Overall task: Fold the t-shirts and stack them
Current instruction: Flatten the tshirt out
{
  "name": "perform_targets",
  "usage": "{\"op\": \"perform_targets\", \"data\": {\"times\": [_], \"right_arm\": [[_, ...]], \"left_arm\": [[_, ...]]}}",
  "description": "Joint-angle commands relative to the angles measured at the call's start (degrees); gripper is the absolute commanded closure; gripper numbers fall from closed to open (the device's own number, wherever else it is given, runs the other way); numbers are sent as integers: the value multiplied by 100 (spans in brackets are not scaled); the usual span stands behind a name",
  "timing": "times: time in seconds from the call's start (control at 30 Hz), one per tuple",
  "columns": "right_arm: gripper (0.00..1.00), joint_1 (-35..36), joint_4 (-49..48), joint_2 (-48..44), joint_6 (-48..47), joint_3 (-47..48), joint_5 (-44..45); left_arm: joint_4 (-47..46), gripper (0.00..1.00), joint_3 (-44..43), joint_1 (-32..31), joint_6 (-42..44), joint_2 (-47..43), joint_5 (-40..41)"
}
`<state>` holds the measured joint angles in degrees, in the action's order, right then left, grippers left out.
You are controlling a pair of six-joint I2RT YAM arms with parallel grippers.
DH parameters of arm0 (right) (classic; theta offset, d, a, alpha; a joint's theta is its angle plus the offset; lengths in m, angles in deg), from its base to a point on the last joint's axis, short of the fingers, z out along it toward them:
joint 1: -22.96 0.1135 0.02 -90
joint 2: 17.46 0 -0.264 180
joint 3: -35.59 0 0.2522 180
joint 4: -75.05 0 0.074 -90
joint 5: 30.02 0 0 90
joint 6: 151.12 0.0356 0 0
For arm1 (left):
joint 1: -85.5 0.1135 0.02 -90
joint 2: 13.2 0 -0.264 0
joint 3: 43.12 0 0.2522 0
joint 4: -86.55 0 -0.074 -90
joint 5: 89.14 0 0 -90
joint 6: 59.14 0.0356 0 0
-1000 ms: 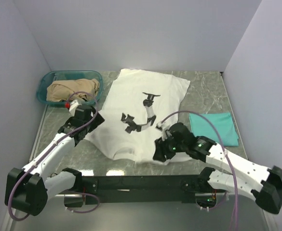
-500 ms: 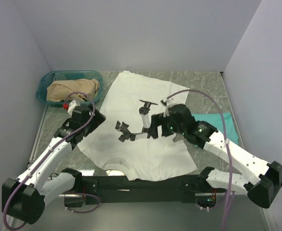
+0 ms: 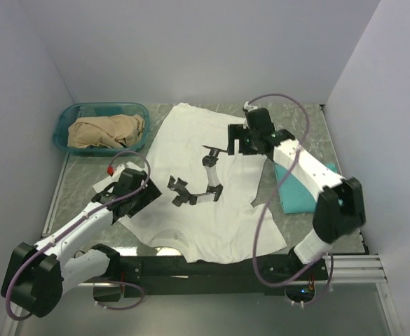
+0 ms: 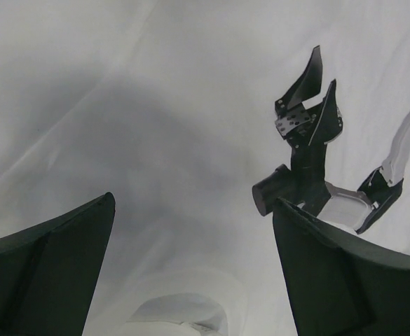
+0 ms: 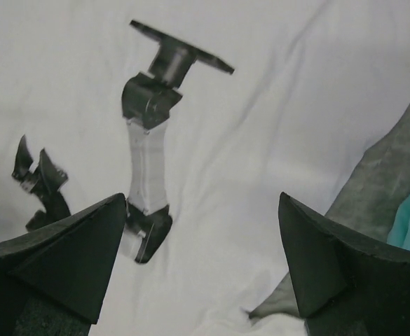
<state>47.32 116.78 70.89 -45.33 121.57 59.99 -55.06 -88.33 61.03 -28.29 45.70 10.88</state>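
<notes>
The white tee (image 3: 190, 133) lies spread flat on the table (image 3: 310, 126), its long axis running near to far — collar at the near edge, hem at the far end, print (image 3: 205, 178) face up about the middle. The teal tee (image 3: 296, 199) lies folded just beside its right edge, partly hidden under the right arm in the top view.

The left gripper (image 4: 192, 203) hangs over the left side of the white tee, toward the collar end. Its fingers are spread wide, with only cloth below and nothing between them. The right gripper (image 5: 202, 199) hangs over the far right part, toward the hem, fingers likewise wide apart and empty. Its wrist view shows the cloth's right edge, bare table and a sliver of teal off to the right.

So the two grippers sit on opposite sides of the long axis and toward opposite ends of it — the left nearer the left edge, the right nearer the right edge and the teal tee. As I judge it, a lengthwise fold needs each side edge brought across toward the print. Each arm is placed to take its own side, and the edges lie outward from both grippers, away from the middle
</notes>
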Motion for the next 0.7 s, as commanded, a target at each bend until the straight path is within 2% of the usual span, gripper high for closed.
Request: {"op": "perform_targets", "data": {"times": [0.0, 0.17, 0.33, 0.47, 0.67], "right_arm": [[5, -343, -28, 968, -313, 818, 148], [5, -528, 261, 2437, -401, 2099, 140], [5, -818, 570, 3275, -393, 3094, -176], [5, -1038, 666, 3714, -270, 3281, -605], [5, -1161, 349, 3829, -15, 2762, -810]], "left_arm": [[-203, 1, 94, -32, -210, 43, 158], [-265, 1, -2, -23, -210, 464, 246], [-440, 1, -160, -14, -175, 1070, 246], [-433, 1, -432, 3, 9, 1598, 377], [-160, 0, -1337, 74, 404, 2450, 703]]}}
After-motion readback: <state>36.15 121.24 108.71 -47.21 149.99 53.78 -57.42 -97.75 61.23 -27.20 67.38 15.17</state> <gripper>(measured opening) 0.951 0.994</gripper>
